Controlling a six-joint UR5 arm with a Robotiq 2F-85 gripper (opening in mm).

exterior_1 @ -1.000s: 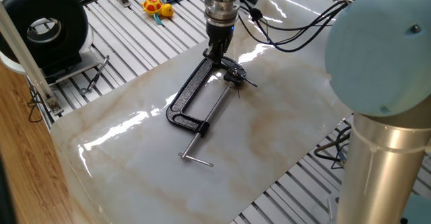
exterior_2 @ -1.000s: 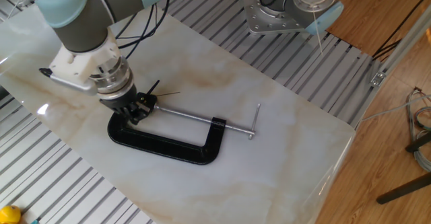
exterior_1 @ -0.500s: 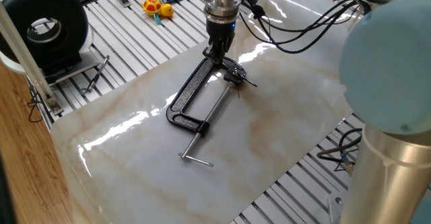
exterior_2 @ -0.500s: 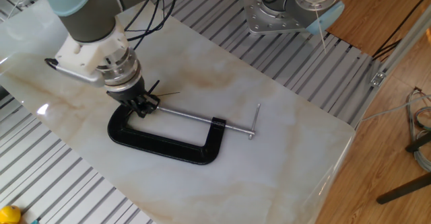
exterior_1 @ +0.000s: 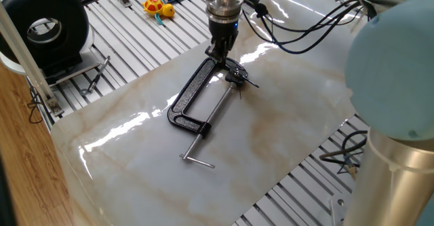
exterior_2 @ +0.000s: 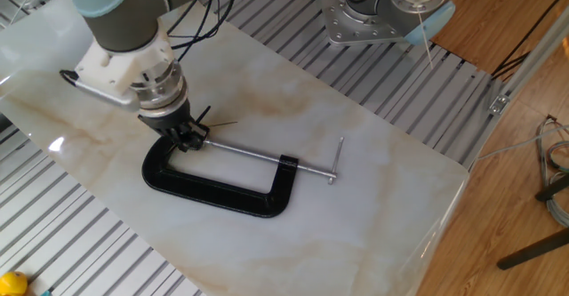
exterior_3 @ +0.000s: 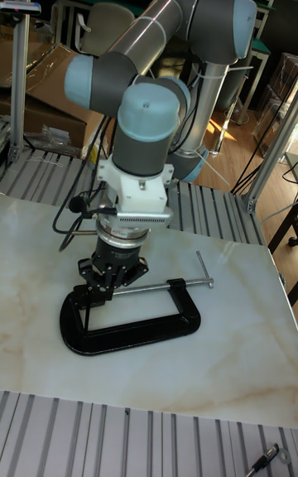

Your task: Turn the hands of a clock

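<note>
The clock (exterior_1: 234,75) is a small dark hub held in the jaw of a black C-clamp (exterior_1: 192,93) that lies on the marble slab. Thin black hands (exterior_1: 249,83) stick out from it. In the other fixed view the clock (exterior_2: 197,133) shows one of its hands (exterior_2: 204,113) pointing up and another pointing right. My gripper (exterior_2: 184,137) points straight down at the clamp's jaw end, right beside the hub. The fingertips (exterior_1: 218,51) look close together, and their contact with the clock is hidden. In the tall view the clock's hub and a hand show below my gripper (exterior_3: 106,285).
The clamp's silver screw rod and crossbar (exterior_2: 335,161) stretch right across the slab (exterior_2: 382,198). A black reel (exterior_1: 45,28), a yellow toy (exterior_1: 158,8) and a keyboard sit on the slatted table at the back left. A metal bracket (exterior_2: 360,25) stands behind the slab.
The gripper has shifted slightly toward the clock hub and the wrist has turned a little. The hands and the clamp look unmoved.
</note>
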